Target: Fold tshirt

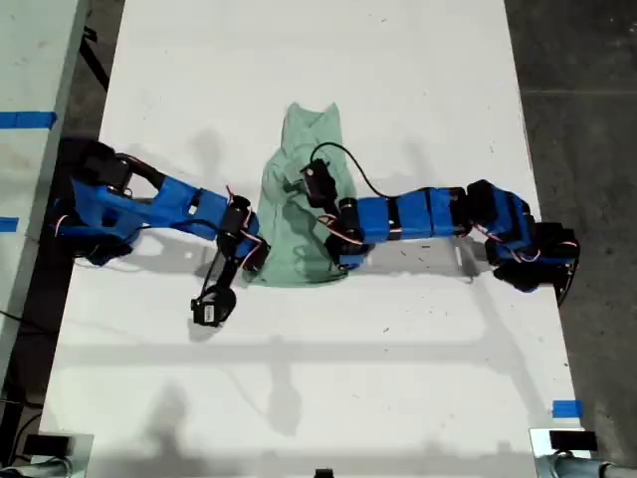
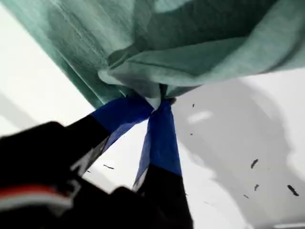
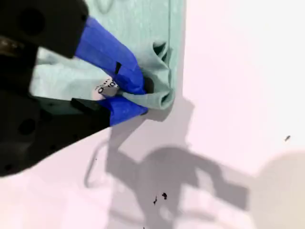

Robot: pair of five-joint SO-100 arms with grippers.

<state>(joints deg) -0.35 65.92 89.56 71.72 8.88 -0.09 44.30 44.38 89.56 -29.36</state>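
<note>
Only one item of writing is found: a small white label (image 3: pixel 106 87) with dark print, lying in the cloth right at the tips of my second gripper (image 3: pixel 131 95). It is too blurred and too crumpled for us to read, and apart from a small white sticker on the gripper at the exterior view's left, no brand or other marking shows on the arms or the table (image 1: pixel 398 378). My second gripper is pressed together on a bunched hemmed corner of the tshirt (image 3: pixel 138 19); the rest of the cloth spreads away beyond its blue fingertips and bare table lies just beside them. My first gripper (image 2: pixel 157 101) is likewise closed, its two blue fingertips meeting on a gathered fold of the tshirt, which hangs in folds directly ahead of the tips, with white table beneath. The label appears in the second wrist view alone. Only the exterior view gives the whole garment: the tshirt (image 1: pixel 304 189) lies folded to a narrow strip between two blue arms, one arm (image 1: pixel 149 204) reaching in from the exterior view's left and the other arm (image 1: pixel 428 214) from the exterior view's right, each gripper touching an end of the near hem. We cannot tell from the wrist views which arm is first and which is second.
</note>
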